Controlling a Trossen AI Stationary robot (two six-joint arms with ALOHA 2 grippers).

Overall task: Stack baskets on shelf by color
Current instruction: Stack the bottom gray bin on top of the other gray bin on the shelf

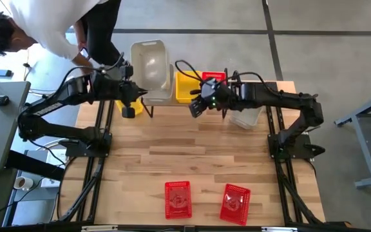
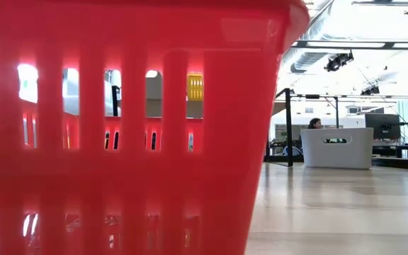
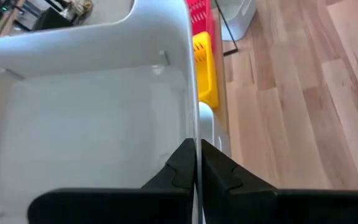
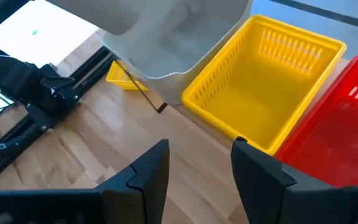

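Observation:
My left gripper is shut on a pale grey-white basket at the far side of the table, left of a yellow basket and a red basket. Whether the grey basket rests on the shelf or hangs above it, I cannot tell. A black shelf leg shows below it. My right gripper is open and empty, hovering just near of the yellow basket. Another yellow basket lies under my left arm. My left gripper holds the grey-white basket by its side wall at the rim, pinched with one finger inside the basket and the other outside. The fingers come slanting down from the table's left.
Two red baskets lie at the near edge; one fills the low view. A further grey basket stands under my right arm. A person bends at the far left corner. The table's middle is bare wood.

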